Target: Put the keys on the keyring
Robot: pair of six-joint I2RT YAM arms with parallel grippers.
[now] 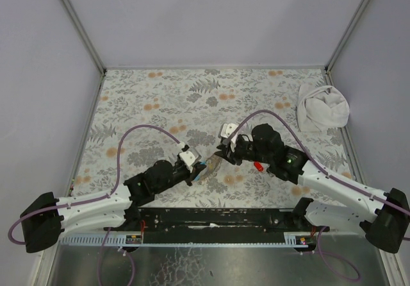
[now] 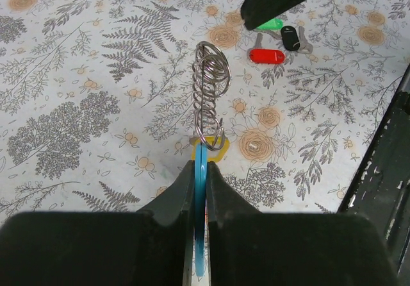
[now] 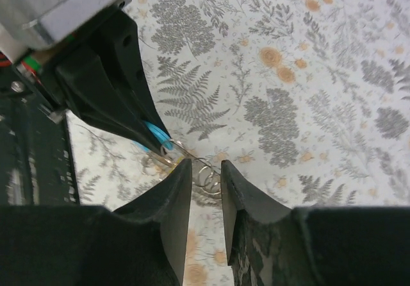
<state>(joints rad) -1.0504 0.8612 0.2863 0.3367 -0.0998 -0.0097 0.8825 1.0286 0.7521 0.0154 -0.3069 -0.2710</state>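
My left gripper [image 2: 200, 165] is shut on the light blue part of the keyring [image 2: 200, 190]. The keyring's grey wire part [image 2: 210, 81] stretches forward from it in loose coils. The tan-yellow key [image 2: 216, 152] lies at the near end of the wire, under a loop. The red key [image 2: 266, 56], green key [image 2: 270, 24] and black key [image 2: 290, 37] lie together on the table to the front right. My right gripper [image 3: 206, 164] hovers over the far end of the coils [image 3: 208, 178] with its jaws a little apart and empty. In the top view both grippers meet mid-table, left [image 1: 195, 169] and right [image 1: 224, 152].
A white cloth bundle [image 1: 322, 108] lies at the back right of the floral table cover [image 1: 160, 100]. A black rail [image 1: 211, 218] runs along the near edge between the arm bases. Purple cables arch over both arms.
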